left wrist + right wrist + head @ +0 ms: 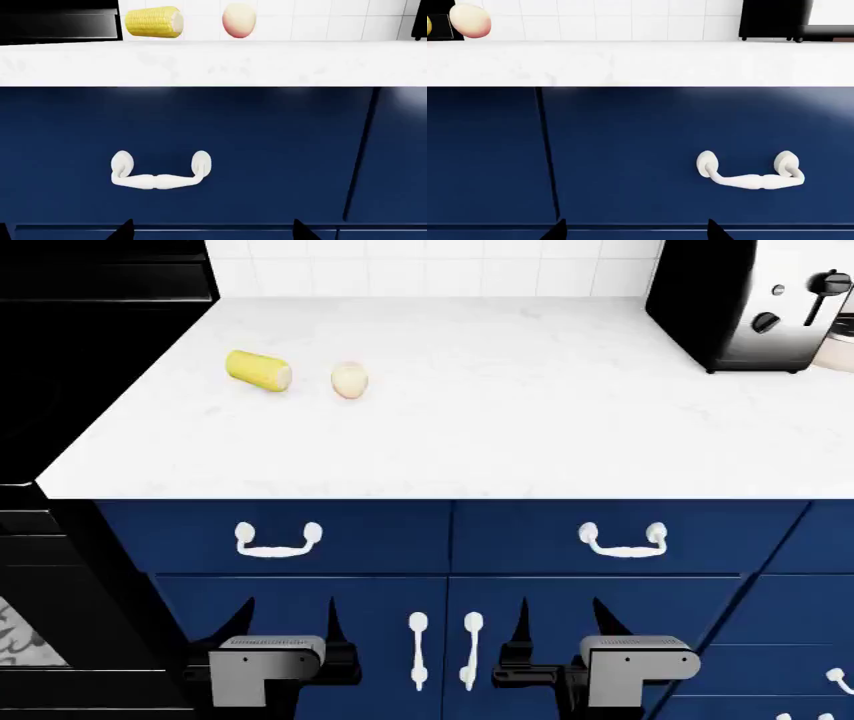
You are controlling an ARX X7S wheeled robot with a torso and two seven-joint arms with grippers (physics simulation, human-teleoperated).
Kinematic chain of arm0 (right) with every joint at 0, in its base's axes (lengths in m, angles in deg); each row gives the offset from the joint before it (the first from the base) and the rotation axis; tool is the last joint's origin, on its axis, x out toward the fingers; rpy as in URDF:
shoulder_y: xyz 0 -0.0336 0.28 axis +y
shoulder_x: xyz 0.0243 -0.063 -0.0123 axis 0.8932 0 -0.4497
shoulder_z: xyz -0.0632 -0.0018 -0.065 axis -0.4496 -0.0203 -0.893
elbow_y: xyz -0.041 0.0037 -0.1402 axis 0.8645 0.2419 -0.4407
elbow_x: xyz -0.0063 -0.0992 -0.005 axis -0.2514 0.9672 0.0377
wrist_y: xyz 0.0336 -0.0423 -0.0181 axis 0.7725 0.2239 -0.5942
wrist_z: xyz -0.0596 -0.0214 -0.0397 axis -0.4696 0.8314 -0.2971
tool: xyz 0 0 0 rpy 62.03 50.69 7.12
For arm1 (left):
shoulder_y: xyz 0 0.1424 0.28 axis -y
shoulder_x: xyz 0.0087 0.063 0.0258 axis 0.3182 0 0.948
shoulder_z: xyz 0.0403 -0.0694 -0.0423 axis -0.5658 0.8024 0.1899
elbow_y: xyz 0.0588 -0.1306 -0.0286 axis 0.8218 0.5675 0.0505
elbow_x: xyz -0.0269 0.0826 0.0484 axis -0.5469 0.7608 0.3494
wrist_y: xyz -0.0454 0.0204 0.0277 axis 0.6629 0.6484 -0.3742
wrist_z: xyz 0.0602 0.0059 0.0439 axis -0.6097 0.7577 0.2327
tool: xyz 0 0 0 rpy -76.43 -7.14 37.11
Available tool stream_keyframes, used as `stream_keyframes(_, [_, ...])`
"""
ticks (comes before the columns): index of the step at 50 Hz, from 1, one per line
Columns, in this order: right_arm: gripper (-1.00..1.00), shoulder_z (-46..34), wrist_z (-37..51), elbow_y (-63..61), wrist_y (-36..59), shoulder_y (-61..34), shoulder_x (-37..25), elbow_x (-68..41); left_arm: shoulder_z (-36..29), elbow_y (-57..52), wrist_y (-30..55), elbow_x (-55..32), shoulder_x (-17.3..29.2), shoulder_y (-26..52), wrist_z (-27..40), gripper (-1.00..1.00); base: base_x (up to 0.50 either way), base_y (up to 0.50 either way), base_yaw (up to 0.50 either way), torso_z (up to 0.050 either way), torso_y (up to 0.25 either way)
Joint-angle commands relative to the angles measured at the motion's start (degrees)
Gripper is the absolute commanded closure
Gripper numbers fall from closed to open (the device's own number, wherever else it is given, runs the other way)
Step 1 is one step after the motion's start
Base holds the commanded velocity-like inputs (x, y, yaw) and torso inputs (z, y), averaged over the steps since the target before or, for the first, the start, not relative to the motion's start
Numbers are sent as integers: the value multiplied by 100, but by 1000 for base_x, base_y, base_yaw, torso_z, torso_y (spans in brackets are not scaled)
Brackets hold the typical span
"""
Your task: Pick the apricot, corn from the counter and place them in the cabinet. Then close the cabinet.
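We see the white counter [534,420] above blue cabinet doors [307,640]. At ten o'clock on it lies the corn [259,371], the apricot [348,381] just beside. Our left gripper [287,625] and right gripper [558,625] hang low, fingers spread apart, empty.

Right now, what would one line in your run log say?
stage: start | apricot, corn: on counter | left gripper, right gripper: open, empty | cabinet doors: shut

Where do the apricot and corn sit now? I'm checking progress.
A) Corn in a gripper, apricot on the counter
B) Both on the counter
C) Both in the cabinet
B: the corn and the apricot lie side by side on the counter.
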Motion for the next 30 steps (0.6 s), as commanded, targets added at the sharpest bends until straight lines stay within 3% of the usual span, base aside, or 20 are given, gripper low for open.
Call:
stream_keyframes(1, [-100,-127,101,-70,35,18,-88,-91,-146,-86,19,3,101,-49,122,-100,0,0,0,0,0])
stream_keyframes(11, [-100,-290,303,-357,240,104,-263,-352,-432,-530,286,-29,291,-167,273,-100,0,0,0,0,0])
stream_keyframes(19, [-100,-277,429,-1150,892,-56,-429,-505,-530,-1585,1234,243,479,-19,435,-100,0,0,0,0,0])
stream_keyframes(30, [-100,-219,490,-2255,2092,-627,-675,-798,-559,-2914,2809,200,690,717,248,-100,0,0,0,46,0])
